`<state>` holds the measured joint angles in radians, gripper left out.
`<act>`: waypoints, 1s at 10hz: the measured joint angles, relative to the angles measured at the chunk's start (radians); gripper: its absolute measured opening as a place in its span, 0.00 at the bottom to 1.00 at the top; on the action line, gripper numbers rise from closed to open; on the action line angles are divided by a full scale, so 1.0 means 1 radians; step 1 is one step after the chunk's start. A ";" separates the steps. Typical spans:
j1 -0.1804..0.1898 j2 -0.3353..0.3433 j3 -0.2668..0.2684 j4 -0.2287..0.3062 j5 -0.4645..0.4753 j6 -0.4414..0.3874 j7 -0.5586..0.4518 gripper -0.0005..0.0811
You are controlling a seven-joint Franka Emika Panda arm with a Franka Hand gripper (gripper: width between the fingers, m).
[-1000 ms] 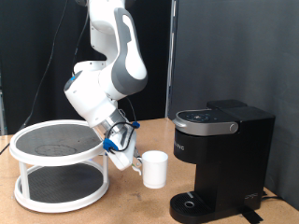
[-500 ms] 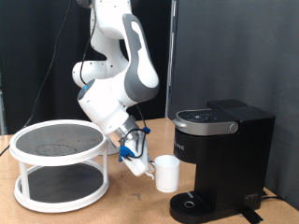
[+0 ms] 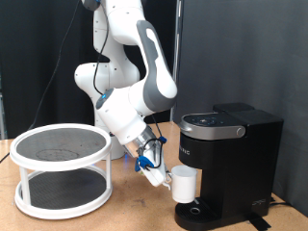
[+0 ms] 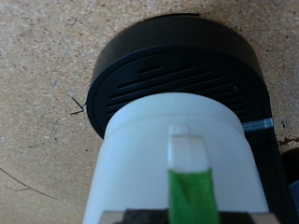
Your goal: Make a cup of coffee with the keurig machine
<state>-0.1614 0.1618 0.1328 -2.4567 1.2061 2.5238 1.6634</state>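
The gripper [image 3: 165,176], clenched on the cup's [image 3: 185,183] handle at lower centre, holds it just above the keurig machine's [image 3: 228,159] round drip base [image 4: 173,79]; lid down.

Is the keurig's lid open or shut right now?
Shut. In the exterior view the keurig machine has its silver-rimmed lid lying flat, while the pincer holds the cup by its handle.

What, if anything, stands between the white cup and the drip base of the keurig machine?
Nothing visible does. The gripper holds the cup at the keurig machine, above its drip base; only open air lies between them.
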 joint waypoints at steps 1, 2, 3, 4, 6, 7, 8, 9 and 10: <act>0.001 0.010 0.012 0.001 0.021 0.014 -0.012 0.01; 0.003 0.020 0.022 0.003 0.039 0.025 -0.021 0.01; 0.004 0.029 0.031 0.004 0.059 0.037 -0.033 0.01; 0.004 0.035 0.039 0.006 0.075 0.045 -0.043 0.01; 0.004 0.052 0.050 0.014 0.102 0.057 -0.065 0.01; 0.004 0.055 0.051 0.017 0.108 0.058 -0.068 0.01; 0.004 0.056 0.052 0.019 0.111 0.058 -0.069 0.01; 0.004 0.057 0.054 0.020 0.113 0.058 -0.069 0.01; 0.004 0.060 0.056 0.023 0.117 0.058 -0.069 0.01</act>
<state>-0.1569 0.2222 0.1887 -2.4335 1.3232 2.5817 1.5947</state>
